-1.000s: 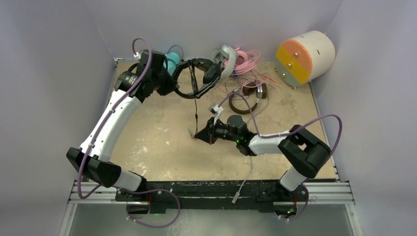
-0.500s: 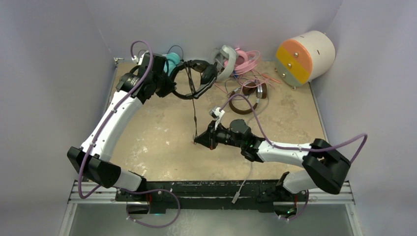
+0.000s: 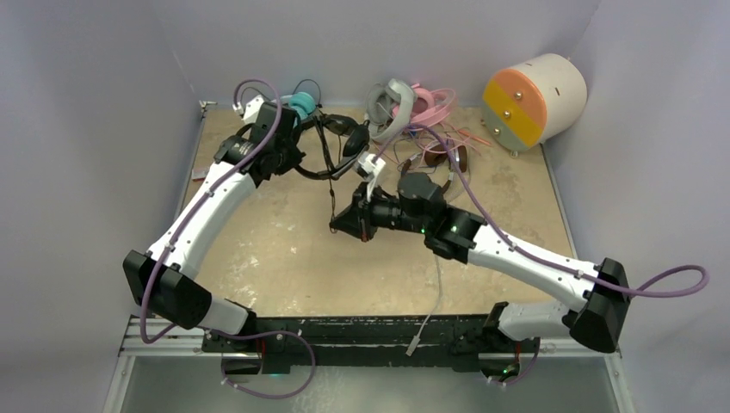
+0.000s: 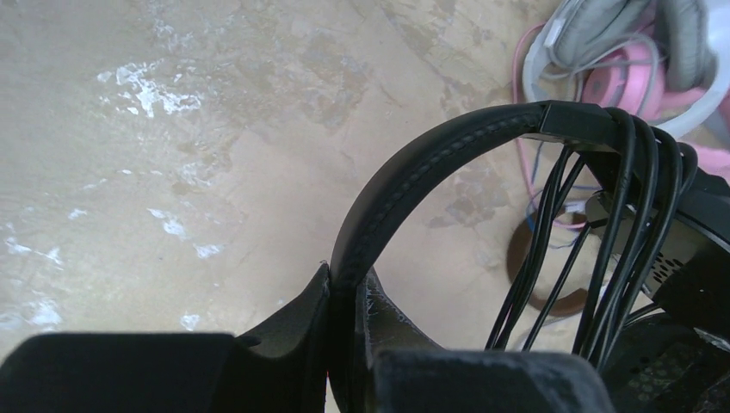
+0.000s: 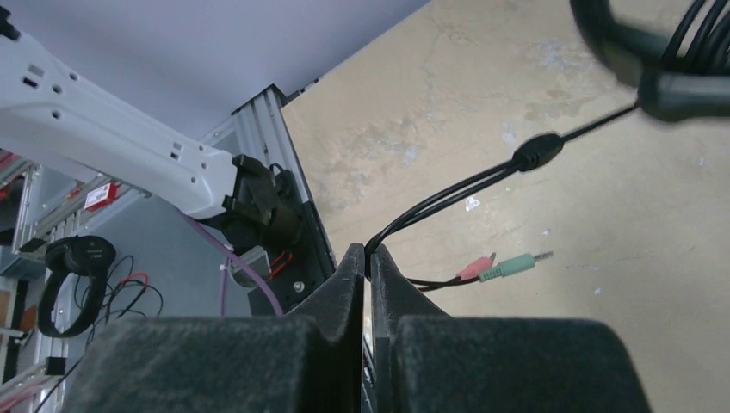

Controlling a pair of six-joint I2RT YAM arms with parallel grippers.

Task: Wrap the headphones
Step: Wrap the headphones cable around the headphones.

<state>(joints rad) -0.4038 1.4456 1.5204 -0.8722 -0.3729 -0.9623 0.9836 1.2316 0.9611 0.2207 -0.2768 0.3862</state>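
The black headphones [image 3: 351, 139] hang above the far left of the table. My left gripper [image 3: 295, 165] is shut on their padded headband [image 4: 405, 181]. Several loops of the thin black cable [image 4: 637, 172] lie wound over the band's right end. From there the cable [image 3: 331, 194] drops to my right gripper [image 3: 336, 225], which is shut on it near mid-table. In the right wrist view the gripper [image 5: 366, 254] pinches the cable just past its splitter [image 5: 538, 151]. The pink and green plugs [image 5: 508, 267] trail free beyond the fingers.
Teal headphones [image 3: 303, 105], a grey-white pair [image 3: 392, 101], a pink pair [image 3: 430, 105] and a brown pair [image 3: 448, 161] with tangled cables lie along the far edge. A cream cylinder [image 3: 534, 96] sits at the far right corner. A white lead [image 3: 428, 323] hangs over the near rail.
My right arm has stretched out, carrying the cable end further from me and closer to the headphones. The left gripper has turned the headphones, drawing them a little left, nearer and lower.
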